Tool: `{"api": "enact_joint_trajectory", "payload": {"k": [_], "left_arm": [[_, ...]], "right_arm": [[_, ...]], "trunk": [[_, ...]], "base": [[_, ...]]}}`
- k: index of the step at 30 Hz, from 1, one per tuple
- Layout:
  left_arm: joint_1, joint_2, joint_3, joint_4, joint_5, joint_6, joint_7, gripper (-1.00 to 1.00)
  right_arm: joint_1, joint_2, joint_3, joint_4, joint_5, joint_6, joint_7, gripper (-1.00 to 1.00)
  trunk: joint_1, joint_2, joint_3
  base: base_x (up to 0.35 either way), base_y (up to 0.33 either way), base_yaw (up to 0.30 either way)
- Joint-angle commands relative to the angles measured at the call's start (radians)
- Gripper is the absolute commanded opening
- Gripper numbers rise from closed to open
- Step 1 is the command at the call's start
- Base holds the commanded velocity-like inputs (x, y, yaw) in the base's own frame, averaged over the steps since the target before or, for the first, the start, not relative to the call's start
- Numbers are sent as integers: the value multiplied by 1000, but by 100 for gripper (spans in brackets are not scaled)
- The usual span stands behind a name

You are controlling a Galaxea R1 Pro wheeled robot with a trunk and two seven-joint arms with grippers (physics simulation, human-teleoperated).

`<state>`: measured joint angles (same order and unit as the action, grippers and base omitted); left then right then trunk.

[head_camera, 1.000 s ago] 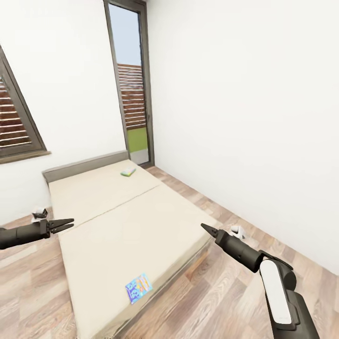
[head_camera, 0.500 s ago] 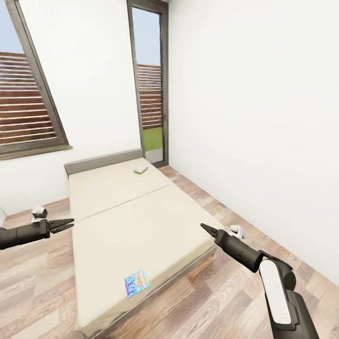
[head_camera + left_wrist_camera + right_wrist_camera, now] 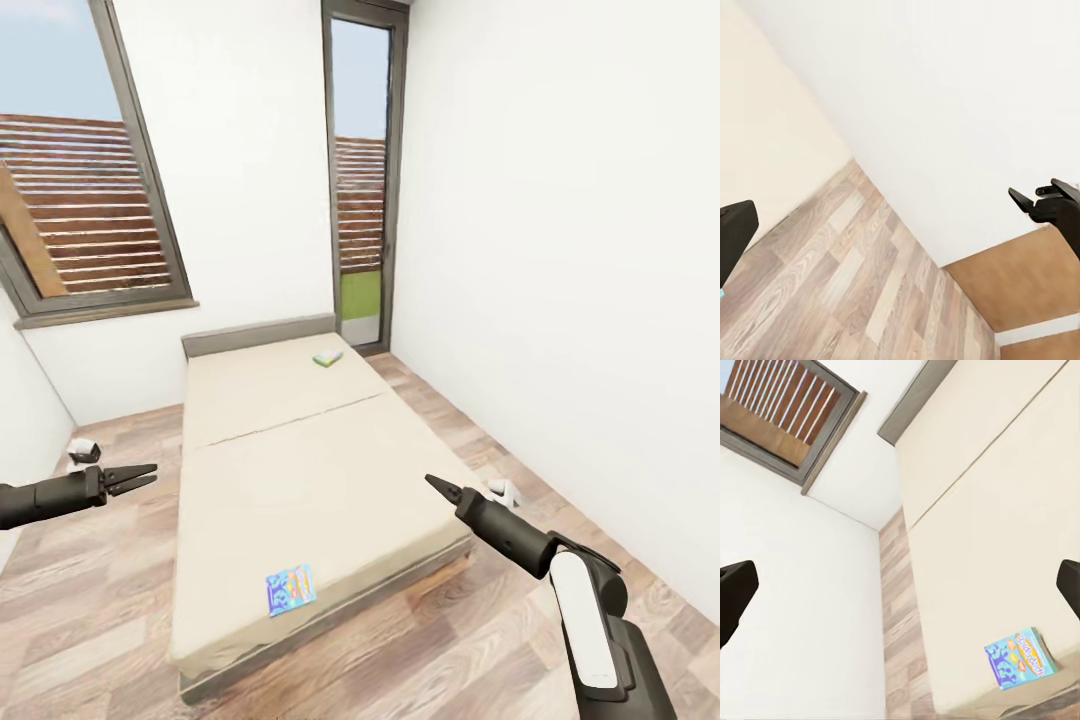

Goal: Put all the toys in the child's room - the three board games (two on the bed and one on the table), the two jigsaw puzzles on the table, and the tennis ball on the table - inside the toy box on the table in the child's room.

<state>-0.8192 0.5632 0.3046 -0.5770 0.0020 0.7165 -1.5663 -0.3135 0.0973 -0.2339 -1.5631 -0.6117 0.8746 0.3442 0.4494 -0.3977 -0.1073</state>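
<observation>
a: status check; where are the task's things lying at this moment?

b: the bed (image 3: 300, 470) is standing ahead of the robot on the wood-plank floor (image 3: 90, 620); the blue board game (image 3: 291, 589) is lying flat near the foot corner of the mattress, close to the edge; it is also showing in the right wrist view (image 3: 1020, 657); the second board game (image 3: 327, 358), green and yellow, is lying near the headboard (image 3: 260, 335), well apart from the first.

a: and the hands?

b: the left hand (image 3: 140, 475) is hovering over the floor beside the bed, fingers slightly parted, gripping nothing; the right hand (image 3: 436, 484) is hovering above the near right corner of the mattress; its tip is looking pinched together from the head view, while the right wrist view is showing dark finger edges at opposite borders, so i cannot tell whether it is released or clenched; nothing is sitting between its fingers.

a: what is likely to go wrong from here?

b: judging from the layout, three risks are applying; one: the blue board game is thin and lying flat on a soft mattress, so fingers are likely to press into the surface and slide over the cover; two: it is lying near the edge, so a nudge could push it onto the floor; three: the far board game is probably beyond reach from this stance, so stretching over the bed could bring the base against the frame.
</observation>
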Motion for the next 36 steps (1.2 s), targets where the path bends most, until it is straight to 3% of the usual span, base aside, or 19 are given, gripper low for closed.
{"api": "enact_joint_trajectory", "payload": {"k": [1,8,15,36], "left_arm": [[-1,0,1,0,-2,11,-5,100],[-1,0,1,0,-2,11,-5,100],[-1,1,1,0,-2,11,-5,100],[-1,0,1,0,-2,11,-5,100]], "right_arm": [[-1,1,-3,0,4,6,7,100],[-1,2,-2,0,4,-1,7,100],[-1,0,-1,0,4,-56,7,100],[-1,-1,-1,0,4,-63,8,100]], "trunk": [[1,-2,-2],[1,-2,-2],[1,-2,-2],[1,-2,-2]], "base": [[0,-291,288],[0,-275,288],[0,-267,288],[0,-253,288]]}}
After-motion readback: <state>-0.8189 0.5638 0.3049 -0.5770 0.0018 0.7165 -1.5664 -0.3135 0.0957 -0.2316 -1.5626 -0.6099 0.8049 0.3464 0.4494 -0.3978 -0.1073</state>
